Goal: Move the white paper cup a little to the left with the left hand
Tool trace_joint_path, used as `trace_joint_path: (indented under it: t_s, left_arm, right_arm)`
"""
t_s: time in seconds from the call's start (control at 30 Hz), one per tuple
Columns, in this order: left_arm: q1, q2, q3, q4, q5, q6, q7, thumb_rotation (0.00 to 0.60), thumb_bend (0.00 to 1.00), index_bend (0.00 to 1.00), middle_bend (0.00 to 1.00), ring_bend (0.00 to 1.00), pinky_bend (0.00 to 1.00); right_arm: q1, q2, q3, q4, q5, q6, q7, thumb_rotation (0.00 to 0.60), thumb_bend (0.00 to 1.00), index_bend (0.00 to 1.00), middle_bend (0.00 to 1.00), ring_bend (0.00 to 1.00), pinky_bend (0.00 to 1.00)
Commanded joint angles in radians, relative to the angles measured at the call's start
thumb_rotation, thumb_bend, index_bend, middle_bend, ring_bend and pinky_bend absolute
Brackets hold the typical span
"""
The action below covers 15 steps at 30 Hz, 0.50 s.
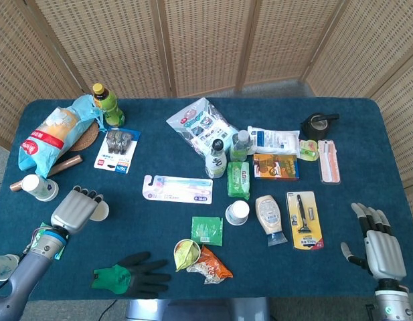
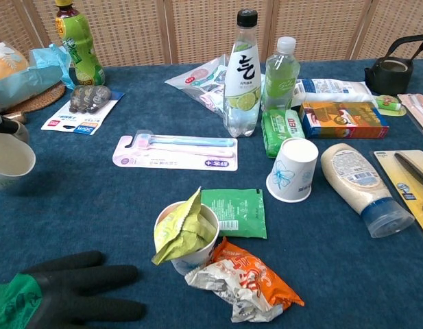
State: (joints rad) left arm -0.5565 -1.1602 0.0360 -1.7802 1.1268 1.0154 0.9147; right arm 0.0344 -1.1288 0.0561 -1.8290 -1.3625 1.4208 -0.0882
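So the white paper cup is held by the left hand, at about 9 o'clock from the toothbrush pack. Right hand is spread wide, nothing gripped.

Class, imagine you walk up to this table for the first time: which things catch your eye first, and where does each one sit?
Near the table's left edge, the left hand holds the white paper cup. At the front, a black and green glove lies beside a cup stuffed with a yellow-green wrapper and a crumpled orange packet. Mid-table, a tall clear bottle with a black cap stands above everything around it.
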Motion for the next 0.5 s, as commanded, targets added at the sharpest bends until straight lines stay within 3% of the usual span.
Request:
trace_joint_path:
  t_s: [0.03, 0.17, 0.3, 0.33, 0.5]
  left_arm:
    - [-0.037, -0.006, 0.024, -0.005, -0.053, -0.029, 0.082, 0.6, 0.38, 0.27, 0.36, 0.34, 0.33]
    - [-0.072, -0.012, 0.033, -0.028, -0.133, -0.063, 0.135, 0.6, 0.38, 0.23, 0.29, 0.27, 0.28]
    - [-0.108, -0.014, 0.035, -0.07, -0.231, -0.054, 0.196, 0.6, 0.38, 0.01, 0.07, 0.05, 0.19]
    - [-0.114, -0.016, 0.034, -0.078, -0.241, -0.045, 0.201, 0.6, 0.38, 0.0, 0.02, 0.02, 0.17]
    - [-0.123, -0.018, 0.041, -0.092, -0.249, -0.021, 0.181, 0.6, 0.38, 0.0, 0.0, 0.0, 0.15]
  right_arm:
    - [-0.002, -0.001, -0.001, 0.002, 0.0, 0.001, 0.003, 0.6, 0.38, 0.0, 0.03, 0.0, 0.0]
    - [-0.006, 0.0, -0.003, 0.005, 0.003, 0.005, 0.007, 0.6, 0.38, 0.0, 0.03, 0.0, 0.0]
    - [-0.013, 0.006, -0.003, 0.004, -0.002, 0.018, 0.014, 0.6, 0.38, 0.0, 0.03, 0.0, 0.0]
    - [-0.016, 0.008, -0.004, 0.004, -0.002, 0.021, 0.016, 0.6, 0.38, 0.0, 0.03, 0.0, 0.0]
    - [-0.021, 0.011, -0.007, 0.007, -0.003, 0.022, 0.024, 0.6, 0.38, 0.0, 0.03, 0.0, 0.0]
